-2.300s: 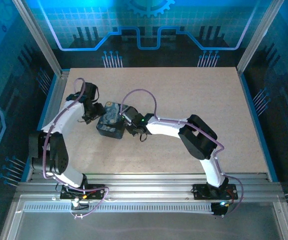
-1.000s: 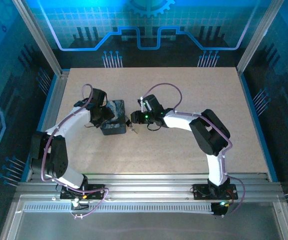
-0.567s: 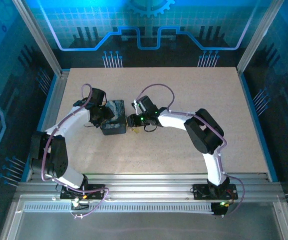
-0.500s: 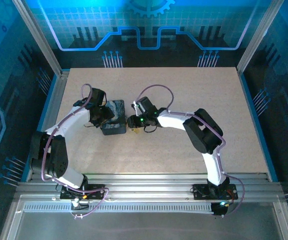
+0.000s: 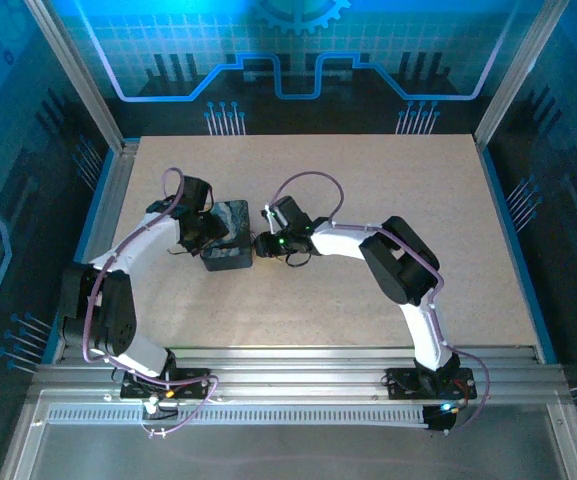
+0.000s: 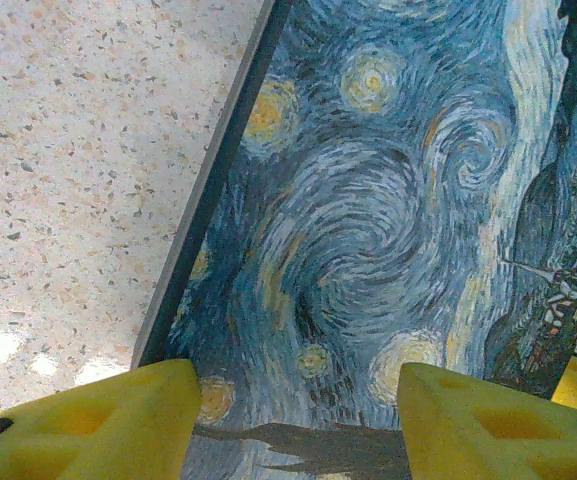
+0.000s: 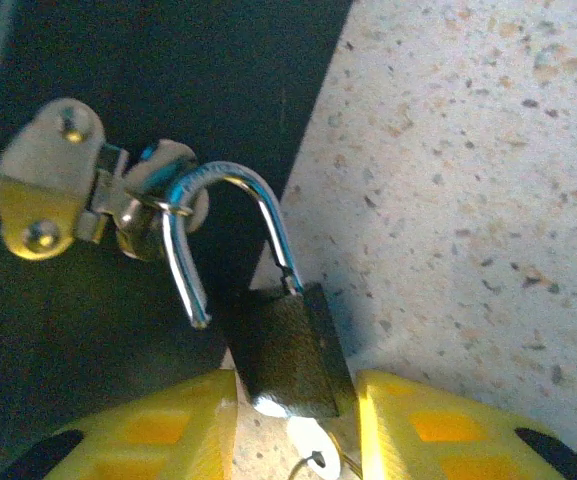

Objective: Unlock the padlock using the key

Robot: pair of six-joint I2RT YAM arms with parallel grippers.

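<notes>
Right gripper [image 7: 294,402] fingertips flank the padlock [image 7: 290,348] body, not yet closed on it. Shackle [image 7: 230,225] sprung open, hooked through hasp ring [image 7: 148,222] ahead-left. Key [image 7: 306,441] just below the body.

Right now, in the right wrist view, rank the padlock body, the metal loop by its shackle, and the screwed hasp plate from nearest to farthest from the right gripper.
1. padlock body: bottom centre, right between the fingertips of the right gripper.
2. metal loop: up and to the left, at the shackle's bend.
3. hasp plate: far left, beyond the loop.
</notes>
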